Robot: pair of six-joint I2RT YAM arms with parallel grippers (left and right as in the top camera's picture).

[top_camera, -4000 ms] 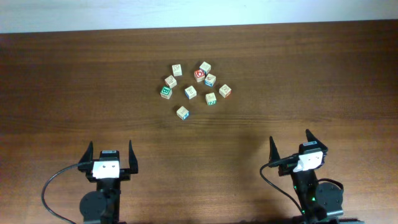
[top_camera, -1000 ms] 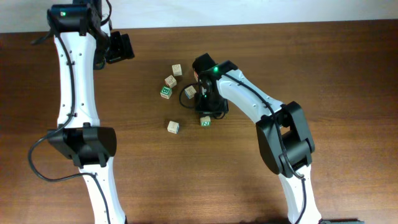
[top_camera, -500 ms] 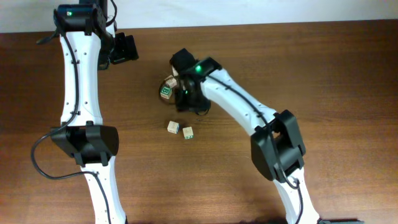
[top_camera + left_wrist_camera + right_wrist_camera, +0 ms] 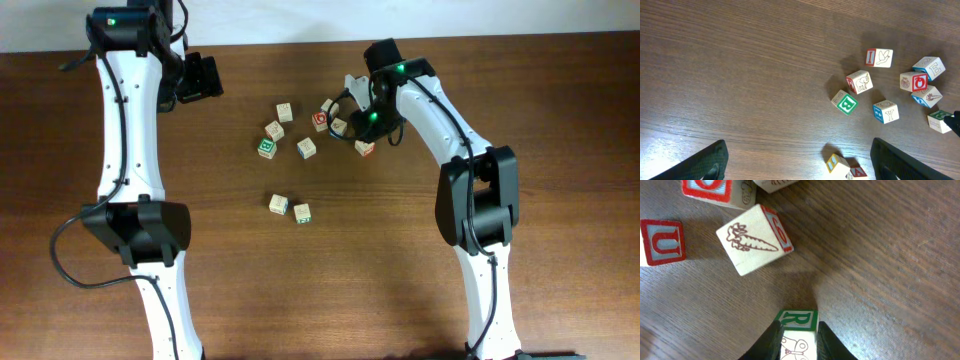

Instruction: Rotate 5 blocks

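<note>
Looking along from the left, the left gripper (image 4: 200, 78) hangs over the far left part of the counter (image 4: 560, 130), well apart from everything on it. Its fingers (image 4: 710, 160) are spread wide with nothing between them.

Right of it the blocks (image 4: 859, 81) lie scattered on the dark wood. At the left end of the group sits the green-framed block (image 4: 266, 148), a B on top. The camel block (image 4: 274, 130) is just beside it toward the far edge, and the bird block (image 4: 285, 111) is a little beyond that. Closer to the near edge, set apart from the group, the front-left block (image 4: 278, 204) and the front-right block (image 4: 301, 213) lie near each other. Back in the group, the Y block (image 4: 307, 148) sits alone in the middle. To its right comes the red-faced block (image 4: 321, 119), with the far block (image 4: 330, 105) just behind it and the carrot block (image 4: 339, 126) just beside it, tilted askew.

At the right end the right gripper (image 4: 798, 334) reaches in from the far side, its fingers pinched on both sides of the R block (image 4: 798, 320), which shows a green R on the side and a line drawing on top. Whether that block is off the wood I cannot tell.
</note>
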